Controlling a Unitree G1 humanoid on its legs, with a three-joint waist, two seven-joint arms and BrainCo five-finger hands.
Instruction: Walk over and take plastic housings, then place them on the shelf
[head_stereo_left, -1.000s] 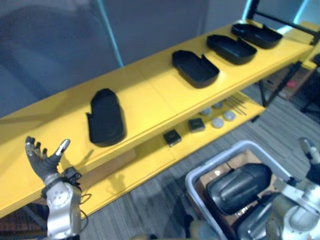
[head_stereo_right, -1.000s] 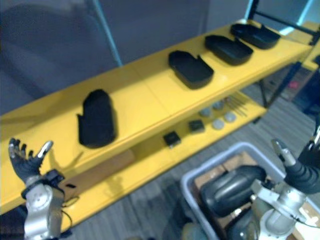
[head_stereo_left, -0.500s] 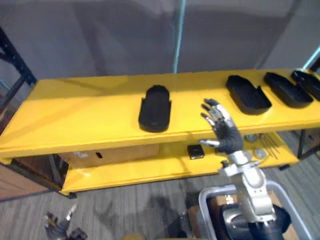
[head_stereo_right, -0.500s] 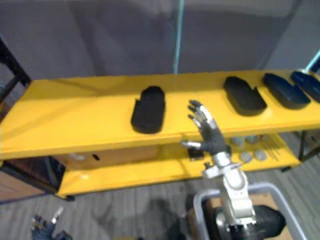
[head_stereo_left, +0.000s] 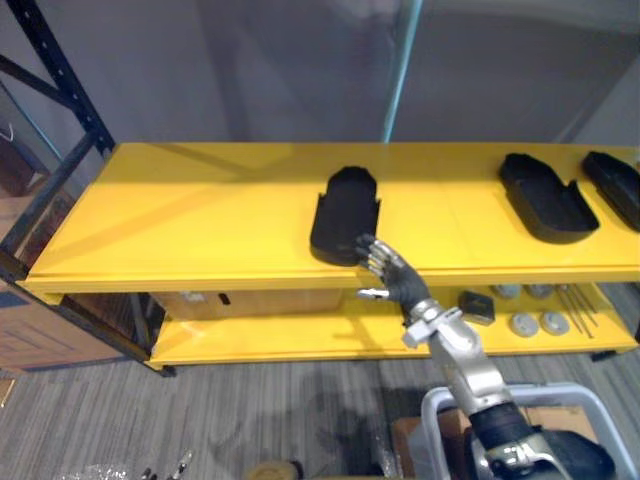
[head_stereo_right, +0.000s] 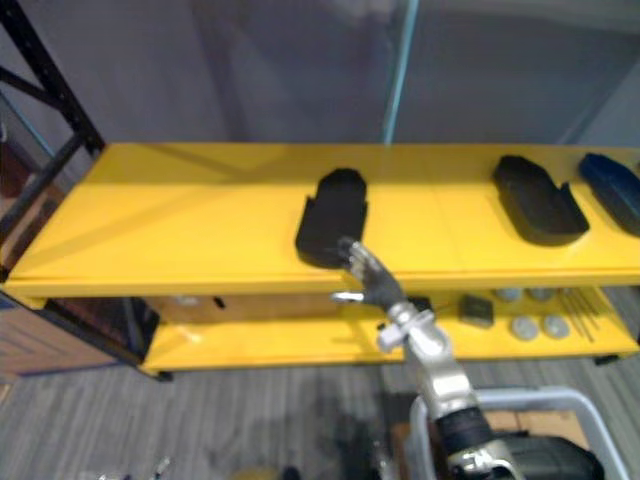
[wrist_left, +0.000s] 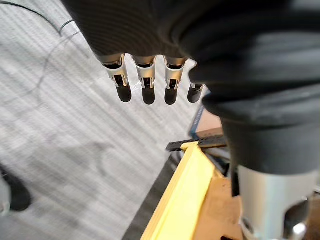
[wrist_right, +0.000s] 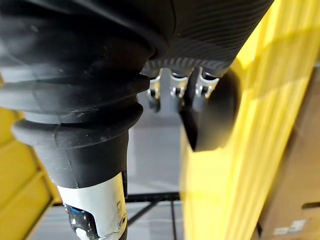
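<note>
Fingers on my right hand (head_stereo_left: 395, 285) are straight and fanned apart, thumb out to one side, holding nothing. They sit at the front lip of the yellow shelf (head_stereo_left: 200, 215), right at the near end of a black housing (head_stereo_left: 345, 212). In the right wrist view the dark tips and the dark shell merge, so I can't say whether they touch.

The housing is matte plastic, long and shallow, narrower at its far end and stepped along one side. It lies flat on the smooth top level. Well off to my right on the same level are a second housing (head_stereo_left: 545, 195) and a third housing (head_stereo_left: 615, 185), both hollow side up like shallow trays. The third is cut off by the edge of the view.

My left hand (wrist_left: 144, 80) hangs low over the grey ribbed carpet floor (wrist_left: 60, 130), fingers straight, slightly apart and empty.

On the lower shelf (head_stereo_left: 300, 338) I make out a small dark square block (head_stereo_left: 477, 305), round grey discs (head_stereo_left: 520, 322) and thin metal rods (head_stereo_left: 575, 300), all too small to read further. A cardboard box (head_stereo_left: 240, 298) there is half hidden behind the upper lip. Down by my right arm curves the pale rim of a plastic bin (head_stereo_right: 545, 397); the dark rounded shapes inside are cut off, and I can't identify them.
</note>
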